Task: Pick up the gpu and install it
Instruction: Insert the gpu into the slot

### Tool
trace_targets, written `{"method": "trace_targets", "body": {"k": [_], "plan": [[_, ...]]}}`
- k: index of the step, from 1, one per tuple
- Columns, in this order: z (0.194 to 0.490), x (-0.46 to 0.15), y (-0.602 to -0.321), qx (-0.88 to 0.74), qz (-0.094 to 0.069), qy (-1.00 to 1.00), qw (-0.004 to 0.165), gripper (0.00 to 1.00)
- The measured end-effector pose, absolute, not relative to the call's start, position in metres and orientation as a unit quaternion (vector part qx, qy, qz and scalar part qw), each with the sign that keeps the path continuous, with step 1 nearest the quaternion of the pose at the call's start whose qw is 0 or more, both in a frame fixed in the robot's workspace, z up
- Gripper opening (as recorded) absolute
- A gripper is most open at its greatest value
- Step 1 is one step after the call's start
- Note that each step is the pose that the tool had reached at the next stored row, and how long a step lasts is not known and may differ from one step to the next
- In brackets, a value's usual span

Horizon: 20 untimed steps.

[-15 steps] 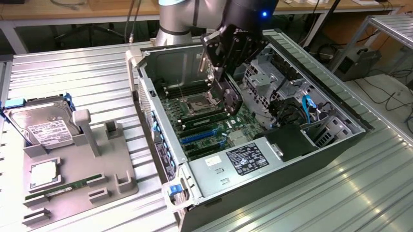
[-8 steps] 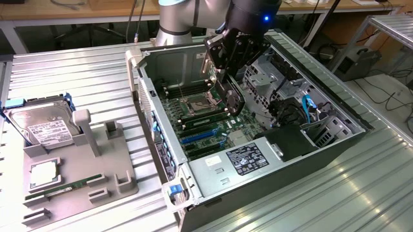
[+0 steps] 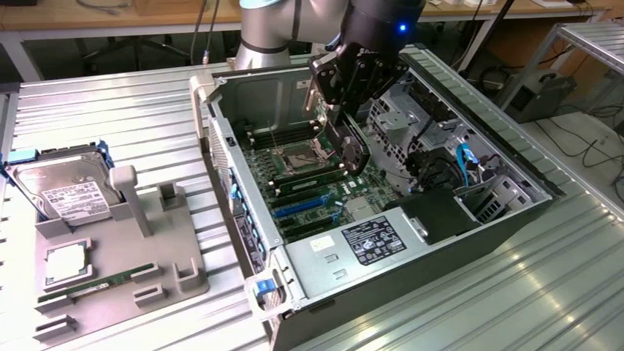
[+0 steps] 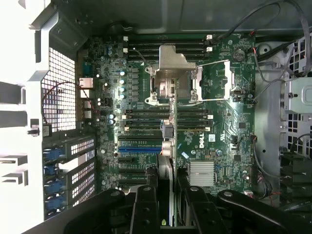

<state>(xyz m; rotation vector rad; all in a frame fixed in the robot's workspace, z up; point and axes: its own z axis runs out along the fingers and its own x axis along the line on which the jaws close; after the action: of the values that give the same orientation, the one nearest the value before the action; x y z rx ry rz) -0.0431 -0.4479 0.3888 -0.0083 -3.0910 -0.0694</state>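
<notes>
gpu (image 3: pixel 349 155): picked up, not yet installed. first half of the task done, judging by the grip; seating in a slot left to do.

on the exterior view's left, on the counter (image 3: pixel 127 102): a grey holder (image 3: pixel 175 248) with a hard drive (image 3: pixel 61 189) and a memory stick (image 3: pixel 98 281), well apart from the pincer.

in the middle: the open case (image 3: pixel 222 139), lying on its side, motherboard (image 3: pixel 304 191) facing up. over it, the pincer (image 3: pixel 338 121), clenched on the upper end of the gpu, fingers (image 4: pixel 145 204) pressed against its two flat sides. gpu hanging on edge below the pincer, lower end close above the board beside the cpu socket (image 3: pixel 292 157), seemingly clear of it. blue slot (image 3: pixel 295 210) lower on the board, toward the exterior view's left of the gpu, empty. alignment with any slot: cannot tell.

further right: drive bays and a blue cable (image 3: pixel 461 157), apart from the pincer.
</notes>
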Motion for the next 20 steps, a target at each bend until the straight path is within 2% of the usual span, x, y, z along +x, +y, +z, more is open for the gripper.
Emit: {"method": "trace_targets", "body": {"k": [5,10,20], "plan": [[0.3886,-0.043,-0.4479,-0.003,-0.022,-0.999,0.024,0.26],[0.3873,-0.0425,-0.4479,0.047,-0.022,-0.999,0.007,0.26],[0.3823,-0.0426,-0.4479,0.171,-0.02,-0.985,0.001,0.26]]}}
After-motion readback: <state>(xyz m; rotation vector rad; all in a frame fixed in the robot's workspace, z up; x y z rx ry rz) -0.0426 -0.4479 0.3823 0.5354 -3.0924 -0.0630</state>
